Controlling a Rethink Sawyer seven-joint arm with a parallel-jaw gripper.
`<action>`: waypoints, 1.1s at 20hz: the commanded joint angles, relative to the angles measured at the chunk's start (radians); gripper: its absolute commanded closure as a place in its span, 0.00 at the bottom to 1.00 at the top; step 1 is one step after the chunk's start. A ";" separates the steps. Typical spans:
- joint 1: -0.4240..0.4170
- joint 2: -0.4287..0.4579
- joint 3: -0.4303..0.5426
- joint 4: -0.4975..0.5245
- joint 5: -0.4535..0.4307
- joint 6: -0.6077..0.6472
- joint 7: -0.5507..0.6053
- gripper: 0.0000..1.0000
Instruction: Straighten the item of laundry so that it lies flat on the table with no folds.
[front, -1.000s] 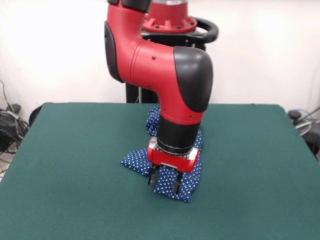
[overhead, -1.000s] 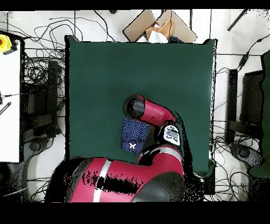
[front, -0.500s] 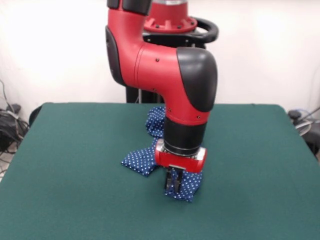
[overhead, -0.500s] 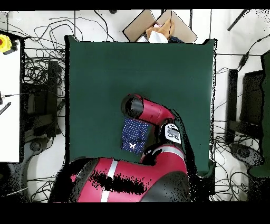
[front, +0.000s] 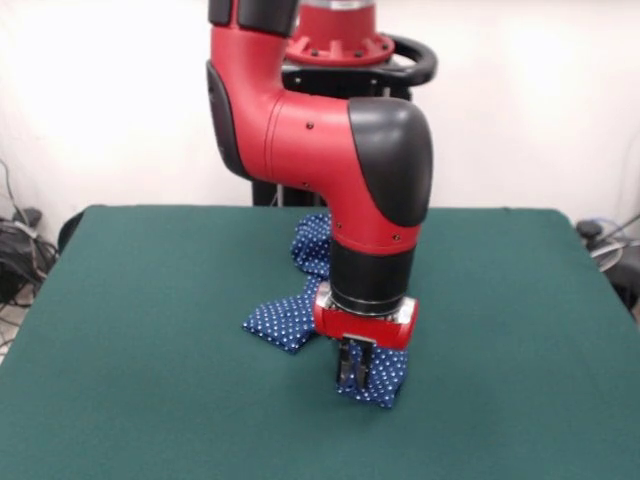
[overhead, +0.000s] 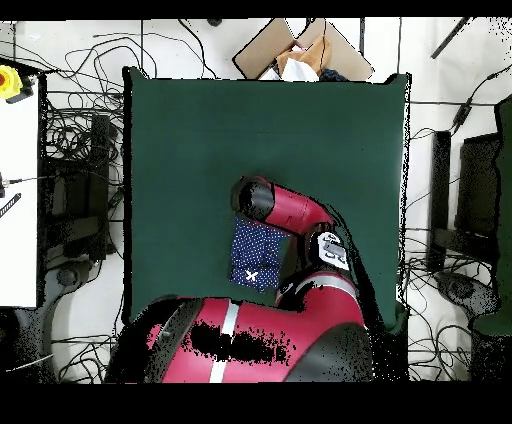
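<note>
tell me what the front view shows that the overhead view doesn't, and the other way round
Only the front view shows the gripper, shut on the near end of the polka-dot trousers, with one bunched part spreading left and another running back behind the arm. Only the overhead view shows the small white bow on the trousers and the cardboard box past the table's edge. Both show the trousers still folded on the green table.

The green-clothed table (front: 150, 330) bears only crumpled polka-dot navy trousers (front: 285, 322), lying folded near its middle.
</note>
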 joint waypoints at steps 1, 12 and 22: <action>-0.013 0.167 0.300 0.002 -0.012 0.054 0.044 1.00; 0.008 0.167 0.329 0.026 0.038 0.013 0.147 1.00; 0.230 0.147 0.081 -0.072 0.070 -0.108 0.267 1.00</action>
